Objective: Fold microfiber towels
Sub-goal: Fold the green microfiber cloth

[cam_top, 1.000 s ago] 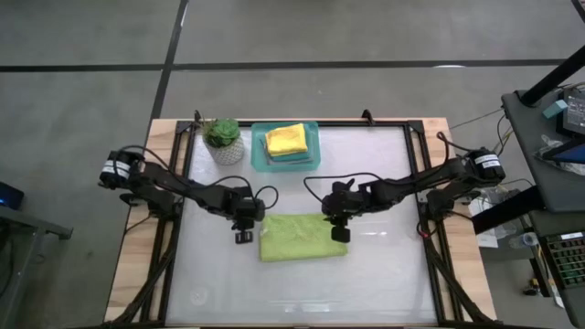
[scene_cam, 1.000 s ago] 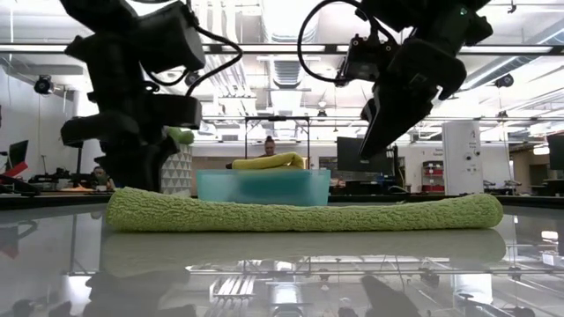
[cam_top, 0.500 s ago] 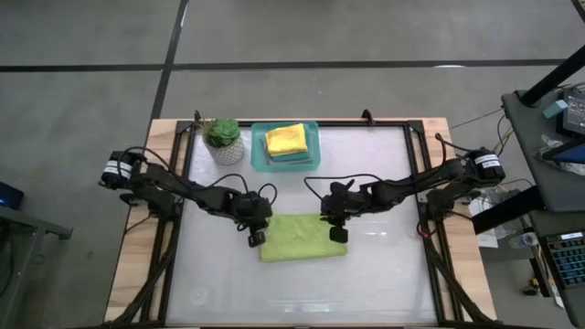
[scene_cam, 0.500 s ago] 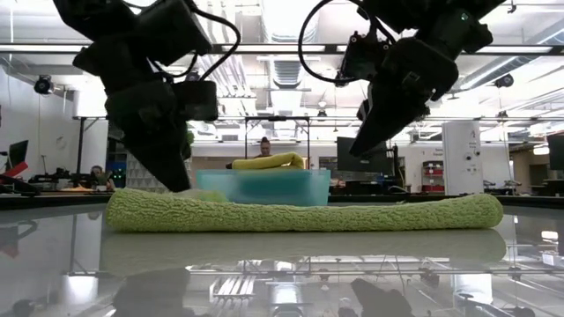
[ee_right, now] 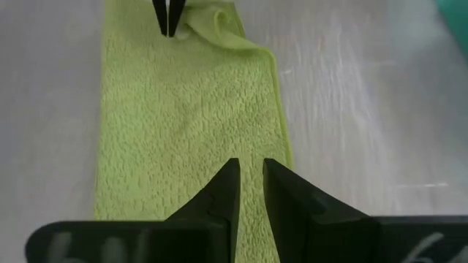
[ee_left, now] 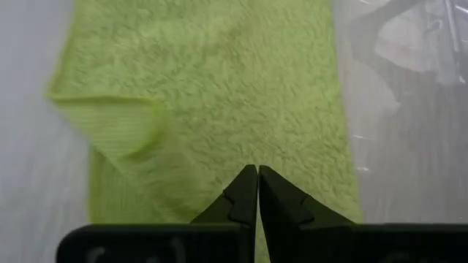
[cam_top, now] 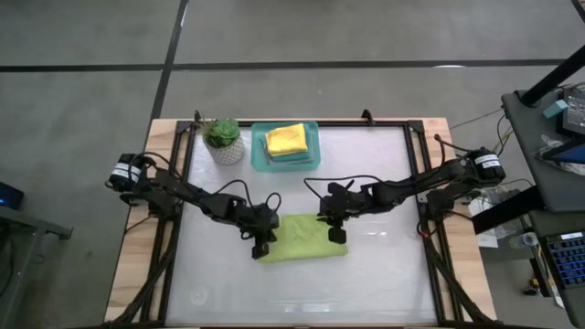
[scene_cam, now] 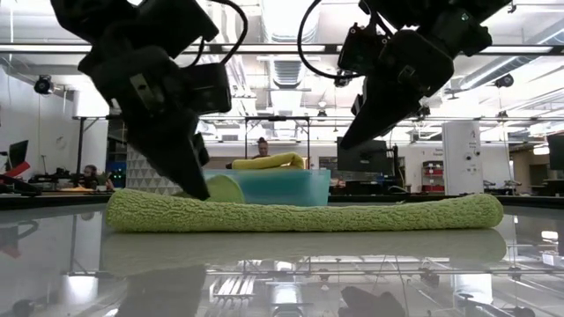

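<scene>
Glossy white table (cam_top: 384, 274) | lime towel (cam_top: 306, 239) mid-table, half-folded | left gripper (cam_top: 262, 245) pinching its left edge, corner lifted | right gripper (cam_top: 335, 231) slightly parted over right end | step: second fold | next: carry edge across.

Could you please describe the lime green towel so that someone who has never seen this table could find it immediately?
On the table, look toward the near-middle, between the two arms. There lies the lime green towel, folded into a strip, with the left hand shut at one end, where a corner curls up, and the right hand over the other. Its neighbours, a yellow towel on others, sit in the teal tray.
</scene>
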Motion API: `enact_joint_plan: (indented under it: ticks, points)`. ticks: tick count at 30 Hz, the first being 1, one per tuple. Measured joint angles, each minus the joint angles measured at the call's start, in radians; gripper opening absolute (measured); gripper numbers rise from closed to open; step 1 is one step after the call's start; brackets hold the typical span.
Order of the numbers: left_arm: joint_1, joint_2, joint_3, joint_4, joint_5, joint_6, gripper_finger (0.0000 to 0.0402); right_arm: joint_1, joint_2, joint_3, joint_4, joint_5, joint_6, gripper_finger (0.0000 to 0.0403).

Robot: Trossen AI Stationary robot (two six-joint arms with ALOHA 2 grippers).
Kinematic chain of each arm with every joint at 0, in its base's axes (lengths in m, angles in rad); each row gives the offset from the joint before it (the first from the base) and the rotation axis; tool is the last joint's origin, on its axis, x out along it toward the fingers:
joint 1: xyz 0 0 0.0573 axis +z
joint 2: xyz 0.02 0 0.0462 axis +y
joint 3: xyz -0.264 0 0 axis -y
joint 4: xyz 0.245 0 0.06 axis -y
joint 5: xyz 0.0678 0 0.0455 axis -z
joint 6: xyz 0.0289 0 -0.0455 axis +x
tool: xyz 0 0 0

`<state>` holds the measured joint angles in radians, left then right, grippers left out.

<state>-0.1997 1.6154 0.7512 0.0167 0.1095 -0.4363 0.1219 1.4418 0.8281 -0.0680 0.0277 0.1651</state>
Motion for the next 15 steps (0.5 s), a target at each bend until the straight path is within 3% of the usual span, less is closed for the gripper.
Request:
enact_joint_plan:
  ticks: [6,12,15]
  points:
    - [0.001,-0.021,-0.004,-0.022,0.012,0.007,0.0000,0.000,0.000,-0.011,0.004,0.000,0.006,0.0052]
    - [0.004,-0.117,0.004,-0.211,0.004,0.032,0.0000,0.000,0.000,-0.029,0.060,0.000,0.007,0.0052]
    - [0.004,-0.160,-0.015,-0.314,-0.072,0.051,0.0000,0.000,0.000,-0.036,0.067,0.000,0.003,0.0052]
